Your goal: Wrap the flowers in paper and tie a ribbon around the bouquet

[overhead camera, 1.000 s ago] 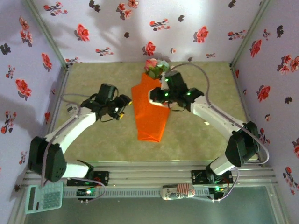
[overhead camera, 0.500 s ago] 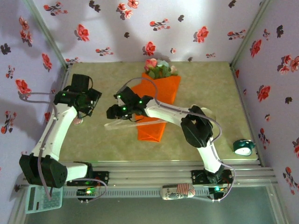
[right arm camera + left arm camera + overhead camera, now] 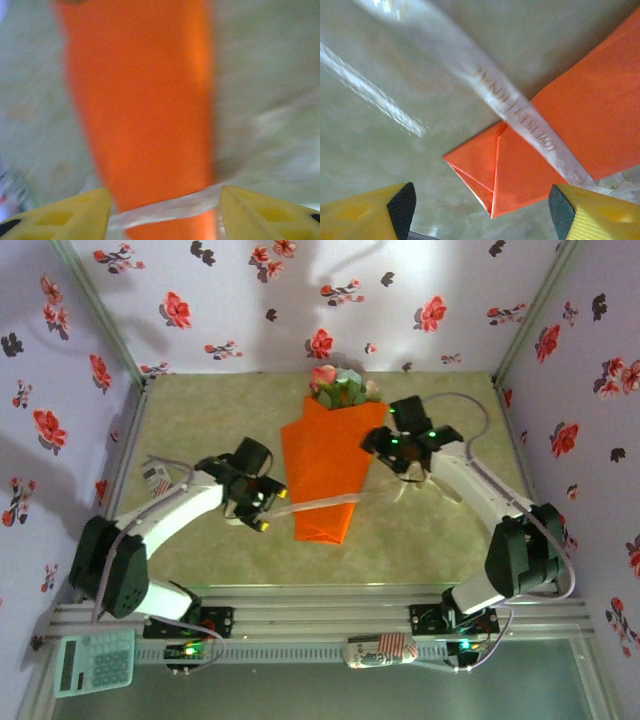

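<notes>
Ribbon [image 3: 520, 107] (gold lettering, "LOVE IS ETERNAL") | across bouquet [image 3: 325, 455] | both jaws spread apart

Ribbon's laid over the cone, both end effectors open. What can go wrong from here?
1. The ribbon lies over the bouquet's narrow lower part, so a pull may slide it off the tapered tip.
2. The left end effector and right end effector are both open. Nothing pins the bouquet, so tugging could drag it.
3. The paper folds at the tip look loose and might open.
</notes>
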`<state>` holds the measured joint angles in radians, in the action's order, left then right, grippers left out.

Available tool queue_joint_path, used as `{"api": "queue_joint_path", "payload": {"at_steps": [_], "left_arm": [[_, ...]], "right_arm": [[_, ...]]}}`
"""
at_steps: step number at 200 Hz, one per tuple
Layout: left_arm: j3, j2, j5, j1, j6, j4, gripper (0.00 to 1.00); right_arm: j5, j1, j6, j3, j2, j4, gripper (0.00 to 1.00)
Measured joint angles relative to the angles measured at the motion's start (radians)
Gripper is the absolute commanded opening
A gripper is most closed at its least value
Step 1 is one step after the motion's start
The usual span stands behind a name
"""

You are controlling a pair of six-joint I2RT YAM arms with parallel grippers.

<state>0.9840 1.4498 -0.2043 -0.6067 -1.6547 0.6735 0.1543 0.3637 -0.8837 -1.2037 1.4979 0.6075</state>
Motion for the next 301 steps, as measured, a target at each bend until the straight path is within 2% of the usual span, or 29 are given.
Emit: {"api": "queue_joint_path", "payload": {"at_steps": [39, 66, 86, 104, 130, 167, 199, 215, 226, 237, 275, 301], "left_arm": [[-0.019, 0.132, 0.021, -0.008, -0.191, -0.143, 0.76], [-0.019, 0.216, 0.033, -0.003, -0.248, -0.203, 0.72], [-0.024, 0.246, 0.036, -0.002, -0.273, -0.227, 0.62], [-0.029, 0.247, 0.034, 0.0, -0.293, -0.222, 0.51], [-0.03, 0.252, 0.019, 0.002, -0.302, -0.209, 0.37], [-0.031, 0.26, -0.013, 0.013, -0.298, -0.201, 0.3], [-0.031, 0.262, -0.032, 0.02, -0.285, -0.195, 0.17], [-0.031, 0.263, -0.043, 0.026, -0.272, -0.195, 0.07], [-0.031, 0.263, -0.044, 0.028, -0.265, -0.198, 0.0], [-0.031, 0.261, -0.043, 0.031, -0.256, -0.204, 0.0], [-0.031, 0.226, 0.005, 0.076, -0.231, -0.252, 0.0], [-0.029, 0.138, 0.034, 0.116, -0.2, -0.247, 0.0]], "right_arm": [[-0.079, -0.211, -0.043, 0.042, -0.003, 0.105, 0.59], [-0.076, -0.272, -0.045, 0.041, 0.066, 0.113, 0.57], [-0.069, -0.25, -0.048, 0.045, 0.132, 0.116, 0.56], [-0.069, -0.183, -0.065, 0.075, 0.132, 0.115, 0.55], [-0.05, -0.115, -0.085, 0.142, 0.119, 0.084, 0.42], [-0.086, -0.117, -0.058, 0.127, 0.204, 0.089, 0.4], [-0.114, -0.117, -0.011, 0.111, 0.255, 0.078, 0.38], [-0.119, -0.117, 0.006, 0.08, 0.293, 0.068, 0.3], [-0.123, -0.117, 0.023, 0.063, 0.319, 0.049, 0.19], [-0.126, -0.117, 0.027, 0.054, 0.337, 0.036, 0.0], [-0.174, -0.117, 0.031, 0.055, 0.323, 0.041, 0.0], [-0.229, -0.117, 0.032, 0.064, 0.193, 0.071, 0.0]]}}
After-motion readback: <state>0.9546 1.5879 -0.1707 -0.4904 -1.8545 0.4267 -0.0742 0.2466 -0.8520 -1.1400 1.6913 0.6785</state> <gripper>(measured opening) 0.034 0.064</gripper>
